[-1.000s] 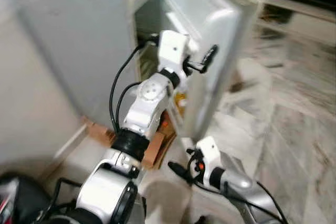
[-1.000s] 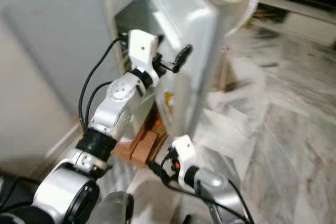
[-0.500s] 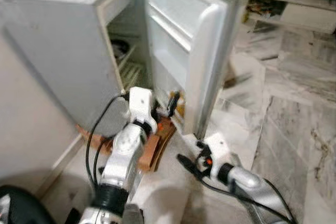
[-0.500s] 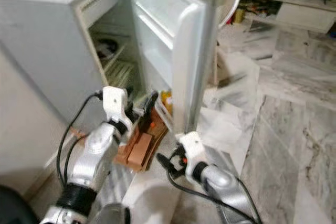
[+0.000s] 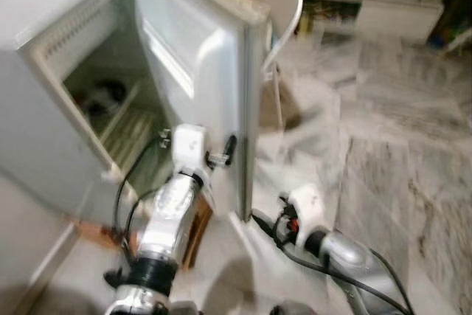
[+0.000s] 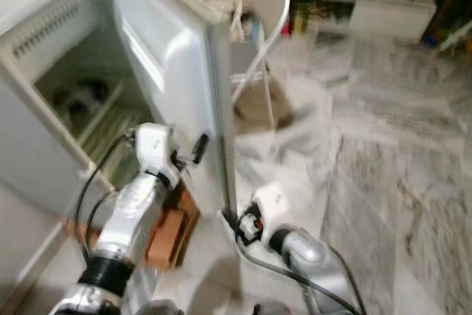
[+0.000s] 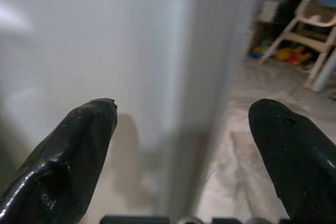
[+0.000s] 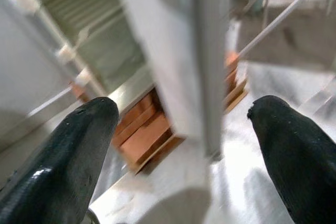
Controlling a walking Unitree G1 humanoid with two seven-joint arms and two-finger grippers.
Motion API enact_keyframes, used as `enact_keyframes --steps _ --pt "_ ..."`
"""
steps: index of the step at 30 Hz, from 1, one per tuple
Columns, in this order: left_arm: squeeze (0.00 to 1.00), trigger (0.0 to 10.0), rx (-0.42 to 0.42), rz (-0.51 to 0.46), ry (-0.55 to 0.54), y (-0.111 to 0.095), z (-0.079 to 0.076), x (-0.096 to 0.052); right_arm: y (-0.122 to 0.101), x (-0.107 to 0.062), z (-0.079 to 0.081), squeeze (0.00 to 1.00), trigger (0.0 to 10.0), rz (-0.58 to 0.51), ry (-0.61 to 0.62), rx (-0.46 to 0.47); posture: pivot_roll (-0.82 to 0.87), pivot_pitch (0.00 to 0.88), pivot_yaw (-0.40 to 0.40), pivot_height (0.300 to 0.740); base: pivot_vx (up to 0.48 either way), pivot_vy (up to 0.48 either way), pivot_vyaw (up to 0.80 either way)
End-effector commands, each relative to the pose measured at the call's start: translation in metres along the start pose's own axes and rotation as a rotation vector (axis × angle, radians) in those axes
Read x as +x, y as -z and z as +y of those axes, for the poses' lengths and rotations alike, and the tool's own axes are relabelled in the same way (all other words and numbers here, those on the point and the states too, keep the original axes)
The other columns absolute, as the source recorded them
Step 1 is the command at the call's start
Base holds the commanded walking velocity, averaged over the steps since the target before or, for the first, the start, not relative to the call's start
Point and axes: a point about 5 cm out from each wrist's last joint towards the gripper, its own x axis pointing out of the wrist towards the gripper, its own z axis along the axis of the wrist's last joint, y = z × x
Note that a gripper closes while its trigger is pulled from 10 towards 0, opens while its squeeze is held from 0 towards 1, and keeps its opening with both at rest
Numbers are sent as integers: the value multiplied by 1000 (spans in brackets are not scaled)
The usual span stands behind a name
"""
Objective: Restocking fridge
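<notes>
On our left stands the fridge (image 5: 44, 108), its cavity open toward us, with wire shelves (image 5: 129, 127) inside and a dark object, too blurred to name, on the upper one. The fridge door (image 5: 199, 71) swings out from that cavity and we see it at an angle; its long axis runs upright, and its free edge points toward us and slightly to the right. Our left tool (image 5: 221, 158) is raised against the door's inner face near that edge, fingers (image 7: 79, 145) spread wide and holding nothing. We judge the step in hand is opening the door fully, so we should push with a flat finger near the free edge and follow the hinge arc rather than shove straight. Lower and to the right, our right tool (image 8: 184, 129) hangs near the floor (image 5: 383, 123) by the door's bottom corner, fingers apart and empty. Behind the door stands a white chair (image 6: 262, 5).
</notes>
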Motion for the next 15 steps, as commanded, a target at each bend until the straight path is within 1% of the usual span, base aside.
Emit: enact_keyframes --steps 1,5,10,12,15 --pt "0 10000 25 13 -34 2 13 -1 -6 6 8 0 10000 -28 -20 3 88 28 15 740 480 0 0" --pt "0 10000 29 18 -20 2 11 4 -4 8 6 0 10000 -29 -15 6 89 25 16 740 480 0 0" --pt "0 10000 35 20 11 1 3 14 0 11 3 0 10000 -28 -7 12 91 19 16 740 480 0 0" --pt "0 10000 49 10 56 -3 -7 22 5 13 1 0 10000 -23 5 12 96 16 15 740 480 0 0" --pt "0 10000 56 9 78 -5 -13 26 7 14 0 0 10000 -21 13 12 95 12 16 740 480 0 0"
